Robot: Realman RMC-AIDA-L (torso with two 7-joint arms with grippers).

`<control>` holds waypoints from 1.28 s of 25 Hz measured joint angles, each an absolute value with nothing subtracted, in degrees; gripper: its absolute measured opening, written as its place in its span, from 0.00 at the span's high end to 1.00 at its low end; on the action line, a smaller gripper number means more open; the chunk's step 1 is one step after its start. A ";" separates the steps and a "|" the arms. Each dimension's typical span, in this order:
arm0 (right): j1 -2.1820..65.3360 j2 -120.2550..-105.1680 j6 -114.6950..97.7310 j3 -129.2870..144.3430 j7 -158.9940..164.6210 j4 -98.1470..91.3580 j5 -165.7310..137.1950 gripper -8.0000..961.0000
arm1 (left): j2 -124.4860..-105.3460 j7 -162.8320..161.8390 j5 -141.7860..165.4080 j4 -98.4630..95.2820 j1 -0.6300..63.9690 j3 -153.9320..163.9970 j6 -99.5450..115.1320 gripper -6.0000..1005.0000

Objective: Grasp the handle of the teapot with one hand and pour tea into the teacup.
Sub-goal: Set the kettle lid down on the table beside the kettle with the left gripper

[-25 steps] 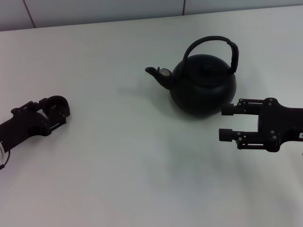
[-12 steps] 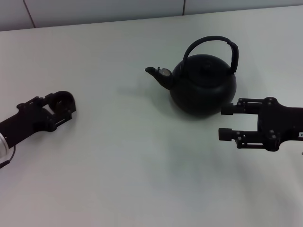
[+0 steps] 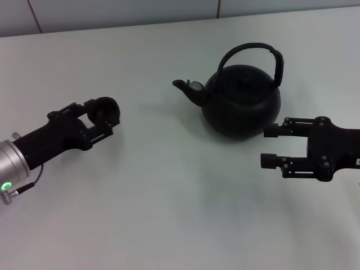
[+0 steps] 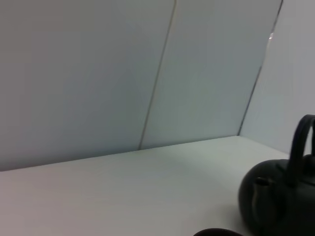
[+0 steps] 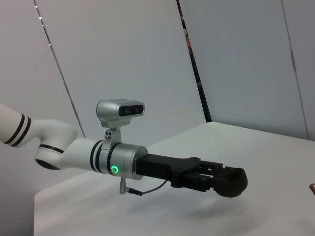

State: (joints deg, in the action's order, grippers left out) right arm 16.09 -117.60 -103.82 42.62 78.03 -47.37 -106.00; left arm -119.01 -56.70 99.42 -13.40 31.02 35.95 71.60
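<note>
Table (image 3: 169, 214): a plain white, matte top ran across the whole head view, with soft grey shadows lying on it.
Table's far edge (image 3: 112, 25): it met the wall along a slightly slanted line near the top of the head view.
Wall (image 4: 88, 73): pale grey panels stood behind the table, smooth and unmarked.
Panel seams (image 4: 157, 73): thin dark lines ran between the panels; two showed in the left wrist view, and several more crossed the wall in the right wrist view (image 5: 194, 64).
</note>
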 joint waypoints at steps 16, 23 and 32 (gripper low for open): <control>16.26 -117.60 -103.81 42.62 76.64 -47.06 -106.18 0.27 | -119.18 -56.51 99.28 -8.85 34.32 43.99 72.06 0.26; 16.04 -117.60 -104.01 42.62 75.83 -46.85 -106.17 0.27 | -119.18 -56.51 99.12 -6.92 35.20 43.61 71.82 0.25; 15.99 -117.36 -104.07 42.62 75.76 -46.84 -106.17 0.27 | -119.18 -56.46 99.12 -5.75 35.05 43.65 70.09 0.24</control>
State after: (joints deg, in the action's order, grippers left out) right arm 15.99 -117.36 -104.07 42.62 75.76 -46.84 -106.17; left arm -119.18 -56.46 99.12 -5.75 35.05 43.65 70.09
